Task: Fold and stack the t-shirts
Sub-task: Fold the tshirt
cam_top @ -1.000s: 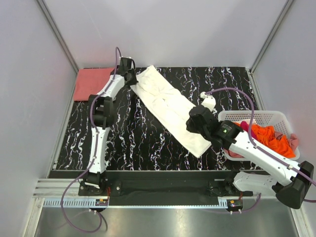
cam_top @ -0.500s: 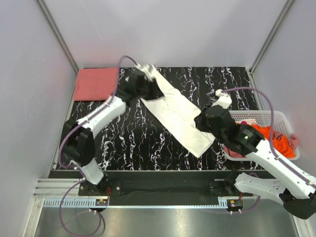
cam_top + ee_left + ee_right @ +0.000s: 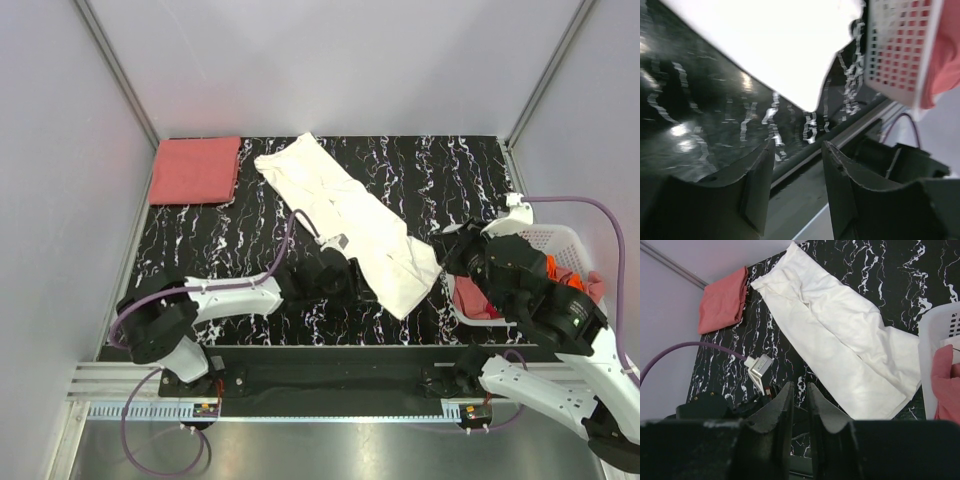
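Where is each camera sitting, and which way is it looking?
Top camera: high above and behind the arms, looking down at the table; both arms show, with the left tool and right tool.
Left wrist camera: low over the table, facing the white basket; the left tool's fingers frame the bottom.
Right wrist camera: raised near the basket, looking toward the far-left corner and the salmon-pink t-shirt; its own fingers and the left arm show.
Shared: all three see the cream-white t-shirt.
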You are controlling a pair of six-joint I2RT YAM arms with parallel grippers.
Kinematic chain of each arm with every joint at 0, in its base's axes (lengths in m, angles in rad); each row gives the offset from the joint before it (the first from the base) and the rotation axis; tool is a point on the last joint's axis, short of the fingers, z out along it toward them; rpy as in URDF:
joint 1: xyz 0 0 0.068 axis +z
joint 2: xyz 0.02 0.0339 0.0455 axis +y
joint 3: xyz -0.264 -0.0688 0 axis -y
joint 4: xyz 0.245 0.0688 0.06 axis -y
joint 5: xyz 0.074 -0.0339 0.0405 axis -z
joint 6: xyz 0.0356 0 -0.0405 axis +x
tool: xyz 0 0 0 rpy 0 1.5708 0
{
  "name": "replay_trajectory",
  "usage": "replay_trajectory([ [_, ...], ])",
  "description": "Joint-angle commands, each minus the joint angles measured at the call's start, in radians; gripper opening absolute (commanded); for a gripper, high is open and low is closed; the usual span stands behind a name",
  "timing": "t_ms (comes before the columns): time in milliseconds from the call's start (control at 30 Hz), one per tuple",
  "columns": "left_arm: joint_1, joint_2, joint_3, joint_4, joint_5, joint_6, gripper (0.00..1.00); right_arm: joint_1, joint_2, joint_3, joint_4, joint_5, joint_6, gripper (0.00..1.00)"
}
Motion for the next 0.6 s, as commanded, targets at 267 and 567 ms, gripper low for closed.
replay_trajectory([
  [267,-0.095,0.277,0.117,0.226,-0.062,-0.155,0.47,-0.005,-0.026,-0.046,-0.003,-0.015,0.030,0.24],
  [567,-0.124,0.381,0.172,0.197,-0.066,-0.178,0.47,-0.005,-0.078,-0.075,-0.008,-0.010,0.055,0.23],
])
